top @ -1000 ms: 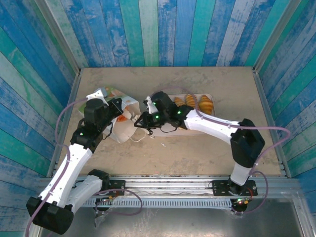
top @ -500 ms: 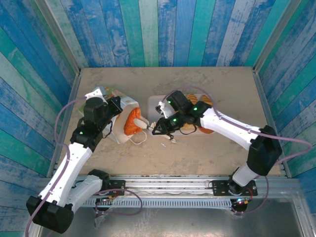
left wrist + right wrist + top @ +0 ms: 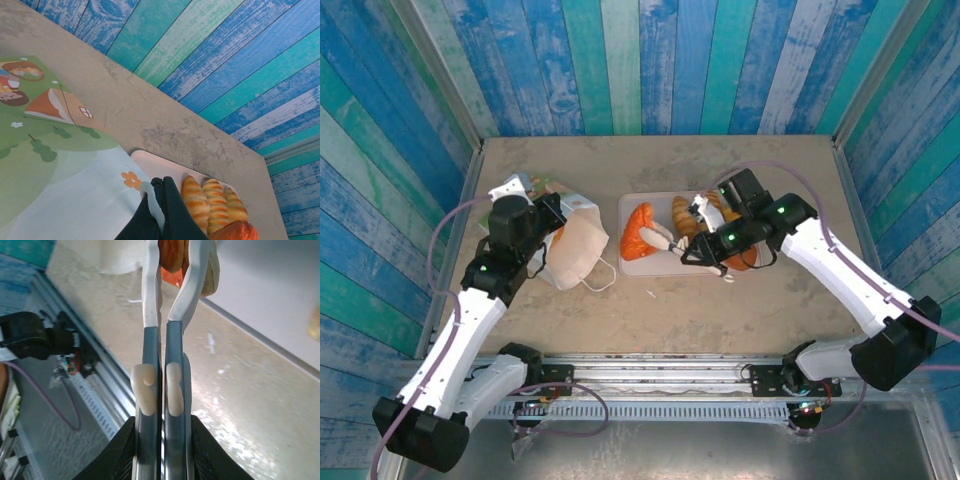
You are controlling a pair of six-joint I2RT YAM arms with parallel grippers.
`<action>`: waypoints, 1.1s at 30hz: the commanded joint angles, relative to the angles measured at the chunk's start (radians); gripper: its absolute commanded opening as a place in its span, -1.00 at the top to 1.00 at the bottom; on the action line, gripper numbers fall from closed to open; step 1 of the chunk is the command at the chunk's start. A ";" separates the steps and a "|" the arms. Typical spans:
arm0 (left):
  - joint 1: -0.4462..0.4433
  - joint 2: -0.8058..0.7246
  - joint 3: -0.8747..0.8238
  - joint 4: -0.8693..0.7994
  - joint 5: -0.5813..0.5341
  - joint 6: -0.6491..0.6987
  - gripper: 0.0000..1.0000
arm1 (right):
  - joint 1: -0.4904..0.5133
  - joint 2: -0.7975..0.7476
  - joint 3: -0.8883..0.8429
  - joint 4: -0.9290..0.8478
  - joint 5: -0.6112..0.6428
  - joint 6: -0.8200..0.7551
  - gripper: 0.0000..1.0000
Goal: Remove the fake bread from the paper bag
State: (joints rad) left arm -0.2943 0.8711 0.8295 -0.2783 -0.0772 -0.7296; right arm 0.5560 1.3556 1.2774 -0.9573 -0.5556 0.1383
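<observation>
Right gripper [image 3: 688,257], clamped on an orange croissant [image 3: 640,232] whose long axis crosses the pale tray [image 3: 650,267], holds it at the tray's left end; left of the tray, the closed left gripper [image 3: 160,192] pinches the paper bag [image 3: 575,250].

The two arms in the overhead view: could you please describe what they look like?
Both the left arm and the right arm have white tubular links joined by black joint housings, with small green lights on them. A thin lilac cable loops along each. The right fingers are slim, curved white blades on blue-grey rails with cream clips; the left fingers look dark.
</observation>
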 commanded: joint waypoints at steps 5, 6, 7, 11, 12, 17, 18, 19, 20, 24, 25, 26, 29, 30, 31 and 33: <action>0.001 -0.027 0.024 -0.025 -0.025 0.022 1.00 | -0.050 0.203 0.143 -0.167 0.037 -0.170 0.55; 0.000 -0.033 0.022 -0.025 -0.026 0.021 1.00 | -0.053 0.221 0.153 -0.167 0.034 -0.175 0.54; 0.001 -0.038 0.018 -0.024 -0.028 0.021 1.00 | -0.056 0.240 0.164 -0.169 0.026 -0.190 0.53; 0.000 -0.046 0.009 -0.025 -0.028 0.020 1.00 | -0.072 0.313 0.201 -0.175 0.002 -0.206 0.49; 0.000 -0.044 0.005 -0.023 -0.028 0.019 1.00 | -0.073 0.331 0.207 -0.173 -0.001 -0.204 0.47; 0.001 -0.042 -0.002 -0.011 -0.022 0.015 1.00 | -0.073 0.397 0.240 -0.162 0.056 -0.195 0.31; 0.001 -0.041 -0.002 -0.010 -0.020 0.016 1.00 | -0.073 0.406 0.248 -0.158 0.065 -0.194 0.29; 0.001 -0.040 -0.003 -0.009 -0.020 0.016 1.00 | -0.072 0.419 0.267 -0.159 0.083 -0.187 0.24; 0.001 -0.037 -0.002 -0.009 -0.018 0.016 1.00 | -0.072 0.428 0.282 -0.157 0.106 -0.179 0.21; 0.001 -0.037 -0.004 -0.005 -0.012 0.016 1.00 | -0.072 0.479 0.352 -0.158 0.162 -0.158 0.12; 0.001 -0.037 -0.004 -0.005 -0.012 0.016 1.00 | -0.072 0.485 0.370 -0.161 0.181 -0.147 0.10; 0.001 -0.037 -0.003 -0.008 -0.012 0.017 1.00 | -0.070 0.489 0.379 -0.160 0.194 -0.142 0.08; 0.001 -0.041 -0.005 -0.012 -0.014 0.018 1.00 | -0.063 0.503 0.393 -0.159 0.197 -0.140 0.04; 0.001 -0.043 -0.006 -0.012 -0.015 0.017 1.00 | -0.060 0.509 0.395 -0.159 0.195 -0.142 0.04; 0.001 -0.043 -0.008 -0.010 -0.014 0.017 1.00 | -0.054 0.519 0.399 -0.159 0.198 -0.143 0.03; 0.001 -0.040 -0.008 -0.009 -0.010 0.016 1.00 | -0.043 0.537 0.408 -0.165 0.219 -0.141 0.03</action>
State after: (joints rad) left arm -0.2943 0.8459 0.8284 -0.3004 -0.0875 -0.7296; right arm 0.4957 1.8603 1.6608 -1.1076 -0.3637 -0.0109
